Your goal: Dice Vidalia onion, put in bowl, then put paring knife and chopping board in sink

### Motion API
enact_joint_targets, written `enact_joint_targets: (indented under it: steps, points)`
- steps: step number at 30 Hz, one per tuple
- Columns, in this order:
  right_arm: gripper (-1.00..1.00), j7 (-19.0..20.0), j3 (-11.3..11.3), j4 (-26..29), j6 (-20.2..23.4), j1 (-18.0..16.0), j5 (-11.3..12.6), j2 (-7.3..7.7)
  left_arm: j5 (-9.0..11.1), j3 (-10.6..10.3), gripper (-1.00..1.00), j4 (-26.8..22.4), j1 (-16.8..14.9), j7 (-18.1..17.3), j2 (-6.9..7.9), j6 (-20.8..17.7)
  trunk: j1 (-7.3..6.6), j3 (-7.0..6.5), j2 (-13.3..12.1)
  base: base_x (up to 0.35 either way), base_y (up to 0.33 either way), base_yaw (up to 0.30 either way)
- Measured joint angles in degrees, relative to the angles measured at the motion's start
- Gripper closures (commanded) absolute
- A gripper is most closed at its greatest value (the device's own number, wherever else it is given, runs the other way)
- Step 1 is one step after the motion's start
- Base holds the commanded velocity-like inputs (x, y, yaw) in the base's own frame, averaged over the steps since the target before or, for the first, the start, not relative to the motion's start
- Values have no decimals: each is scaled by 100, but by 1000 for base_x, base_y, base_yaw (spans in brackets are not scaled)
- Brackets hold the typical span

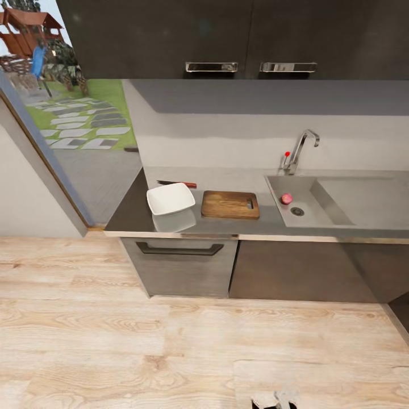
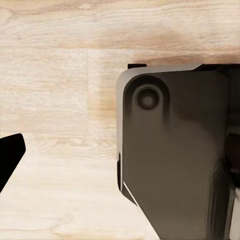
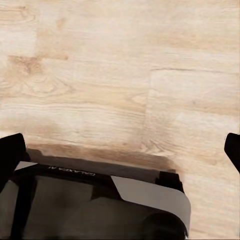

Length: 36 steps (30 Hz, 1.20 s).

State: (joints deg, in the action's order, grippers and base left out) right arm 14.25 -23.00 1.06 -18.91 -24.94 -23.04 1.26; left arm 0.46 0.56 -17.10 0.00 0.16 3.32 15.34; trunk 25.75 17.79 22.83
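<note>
The robot stands back from the long grey brushed-metal counter (image 1: 250,184), with a wide stretch of pale wooden plank floor (image 1: 170,341) between it and the dark cabinets (image 1: 289,272) below the worktop. Nothing of the task looks started.

The small pinkish-red round Vidalia onion (image 1: 286,199) lies whole in the rectangular stainless-steel sink (image 1: 275,187), just beside the round dark drain (image 1: 297,211) and below the curved chrome faucet (image 1: 300,149). The rectangular brown wooden chopping board (image 1: 230,204) lies bare on the counter, left of the sink. The white glossy squarish bowl (image 1: 170,199) sits near the board's left side and looks empty. Behind the bowl, toward the wall, lies the paring knife (image 1: 177,183) with its red-orange handle pointing toward the board.

Both wrist views look down at the plank floor and the robot's own dark base. In the right wrist view dark fingertips (image 3: 11,150) stand at opposite edges with nothing between them, so the right jaws are wide open and empty. In the left wrist view one dark tip (image 2: 10,155) shows at an edge; I cannot tell how far the left jaws are open.

By my judgement every step remains: approach, lift the onion, dice it, fill the bowl, then sink the knife and board.
</note>
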Motion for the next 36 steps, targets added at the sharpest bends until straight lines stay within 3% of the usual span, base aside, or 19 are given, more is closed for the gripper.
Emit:
enact_joint_targets:
  steps: [5, 14, 36]
  points:
    - [-100, -195, -5, -12, -9, 263, 6, 19, 2, -6, -100, 19, 0, 0, -8, 8, 0, 0, 0, 0, 0, 0]
    - [-100, -253, -5, -14, -92, 306, 6, 34, 9, -7, -100, 33, 0, 0, -33, 4, 0, 0, 0, 0, -68, 0]
    - [-100, -253, -6, -17, -88, 314, 11, 8, 10, -7, -100, 43, 0, 4, -42, -1, 0, 0, 0, 0, -310, 0]
